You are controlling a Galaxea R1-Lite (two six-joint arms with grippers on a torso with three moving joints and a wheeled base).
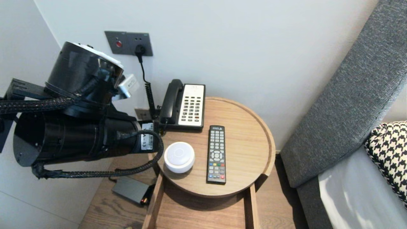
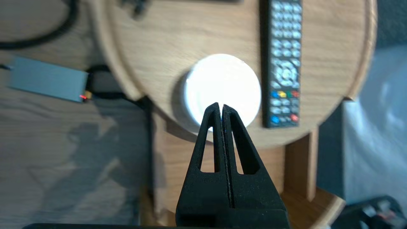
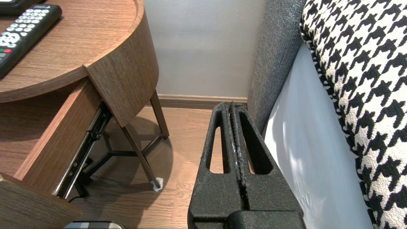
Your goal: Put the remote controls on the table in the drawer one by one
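Observation:
A white round puck (image 1: 179, 156) sits near the front left of the round wooden bedside table (image 1: 248, 143), with a black remote (image 1: 216, 154) lying right beside it. My left arm (image 1: 79, 127) reaches in from the left, and its own bulk hides the gripper in the head view. In the left wrist view the left gripper (image 2: 221, 106) is shut and empty, hovering above the puck (image 2: 222, 73) near its front edge, the remote (image 2: 283, 63) alongside. My right gripper (image 3: 231, 105) is shut and empty, parked low between the table and the bed.
A black-and-white desk phone (image 1: 184, 105) stands at the table's back, its cord running to a wall socket (image 1: 128, 43). The drawer (image 1: 203, 216) under the top is pulled out. A grey box (image 1: 130, 190) lies on the floor at left. The grey headboard (image 1: 343, 105) and a houndstooth cushion (image 1: 388, 152) are at right.

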